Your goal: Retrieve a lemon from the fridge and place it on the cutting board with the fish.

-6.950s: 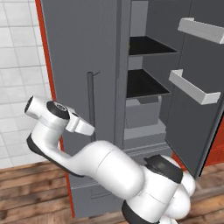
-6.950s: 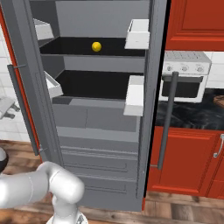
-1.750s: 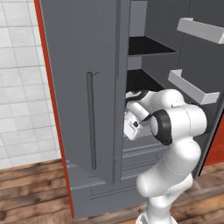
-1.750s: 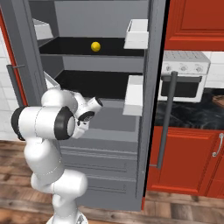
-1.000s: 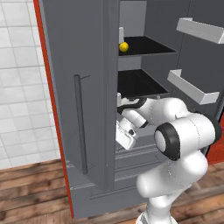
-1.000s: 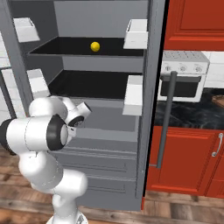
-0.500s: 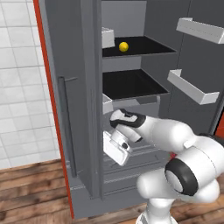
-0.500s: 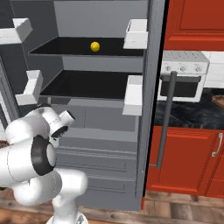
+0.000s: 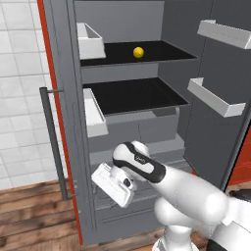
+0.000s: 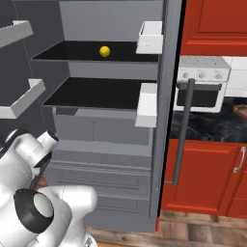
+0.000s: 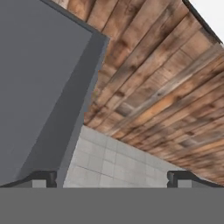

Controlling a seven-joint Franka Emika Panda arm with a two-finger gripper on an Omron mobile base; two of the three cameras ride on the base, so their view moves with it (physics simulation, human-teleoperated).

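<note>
Since half a second ago, the left fridge door has swung further open, exposing the full width of the shelves, and the arm has dropped lower in front of the fridge (image 9: 147,63) drawers.

Position of the target: the lemon (image 9: 138,52) rests on the upper black shelf (image 9: 162,51) of the fridge, apart from the white door bin (image 9: 90,41) that sits to one side of it in the left base view. No other item stands on that shelf near the lemon.

Handling assessment: the lemon is judged light and firm, with a rounded, fairly smooth skin. Because it is round, it is likely to roll on the flat shelf if nudged off-centre. Recommended hold: across its middle, one finger on each side, closing squarely so that neither side pushes first. Moderate pressure should suffice; the fruit is not fragile.

State of the fingers: the gripper (image 9: 113,184) hangs low, in front of the fridge drawers and well below the lemon's shelf. In the hand view the two fingers (image 11: 43,178) stand spread as wide as they go, released, with nothing between them and nothing touching them. Beyond them lie a grey fridge panel (image 11: 39,83) and the wooden floor (image 11: 162,87). The hand must be raised to the upper shelf before any grasp is possible.
</note>
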